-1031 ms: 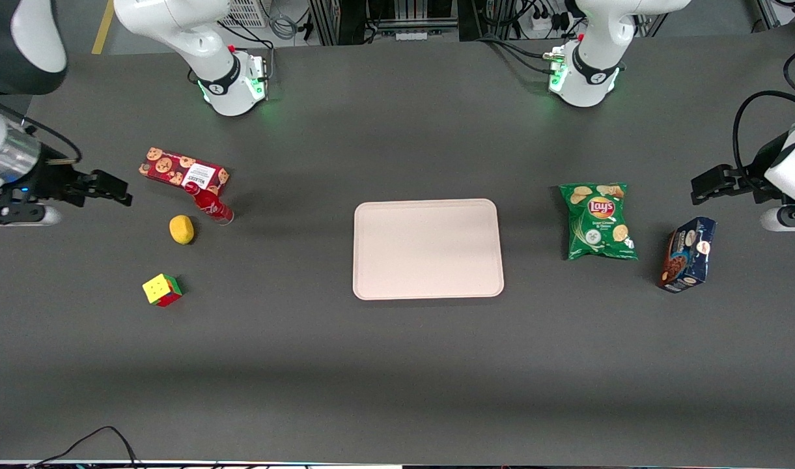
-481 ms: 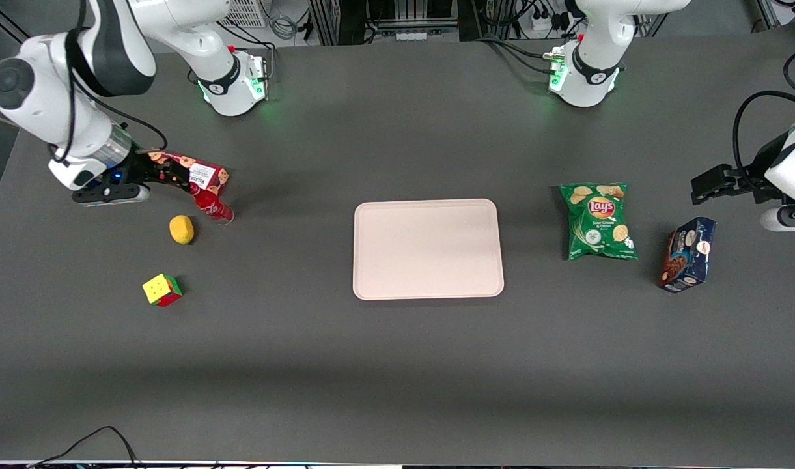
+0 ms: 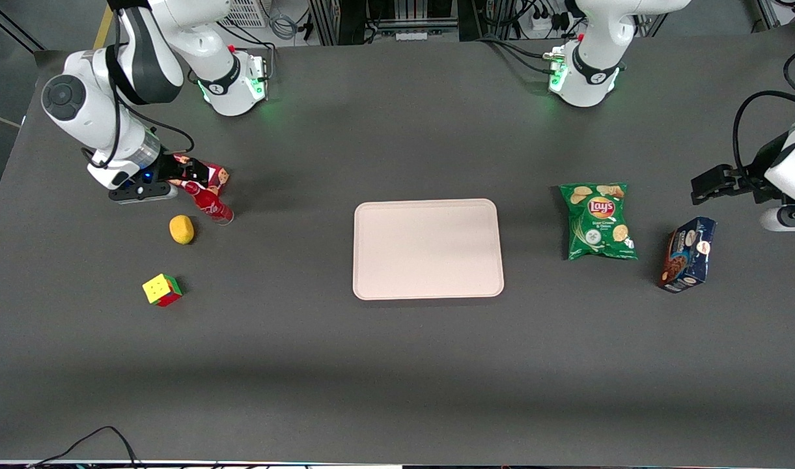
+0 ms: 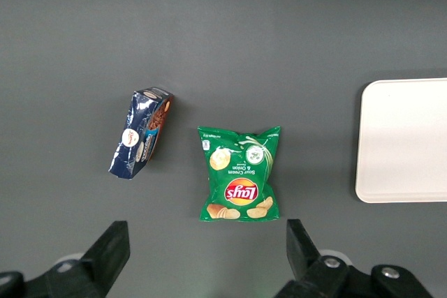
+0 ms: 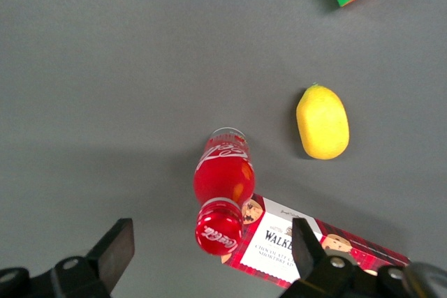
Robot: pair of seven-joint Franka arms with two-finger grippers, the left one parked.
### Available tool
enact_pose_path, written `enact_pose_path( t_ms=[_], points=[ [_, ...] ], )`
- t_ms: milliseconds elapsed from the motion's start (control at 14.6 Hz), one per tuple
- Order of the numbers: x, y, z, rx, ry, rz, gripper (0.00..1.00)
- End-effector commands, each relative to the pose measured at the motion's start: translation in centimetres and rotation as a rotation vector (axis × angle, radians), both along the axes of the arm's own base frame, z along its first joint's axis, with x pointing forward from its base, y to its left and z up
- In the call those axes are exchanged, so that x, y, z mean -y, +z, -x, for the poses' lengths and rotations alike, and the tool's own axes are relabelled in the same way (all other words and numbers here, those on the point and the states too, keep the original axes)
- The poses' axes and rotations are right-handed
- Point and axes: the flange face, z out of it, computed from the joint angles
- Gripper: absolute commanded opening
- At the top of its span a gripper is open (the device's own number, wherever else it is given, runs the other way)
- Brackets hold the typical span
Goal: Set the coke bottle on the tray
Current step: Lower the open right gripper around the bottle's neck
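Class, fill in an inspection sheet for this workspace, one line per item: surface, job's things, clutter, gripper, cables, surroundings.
Surface: dark grey table, no spills seen.
Job's things: coke bottle upright, beside the cookie box; tray bare, mid-table.
Clutter: lemon and puzzle cube nearer the front camera than the bottle; chips bag and blue box toward the parked arm's end.
Gripper: right gripper open, above the bottle's cap, not gripping.
Cables: black cable at the table's near edge.
Surroundings: arm bases with green lights.
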Motion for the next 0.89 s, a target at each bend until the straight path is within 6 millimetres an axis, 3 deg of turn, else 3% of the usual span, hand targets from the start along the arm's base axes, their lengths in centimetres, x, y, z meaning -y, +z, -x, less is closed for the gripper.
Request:
enact_pose_path(
  t_ms=[0, 824],
  points=[
    [-0.4, -1.0, 1.0, 0.025, 0.023, 0.015, 1.00],
    [0.2, -2.7, 1.0, 0.024, 0.075, 0.027, 0.87]
  ],
)
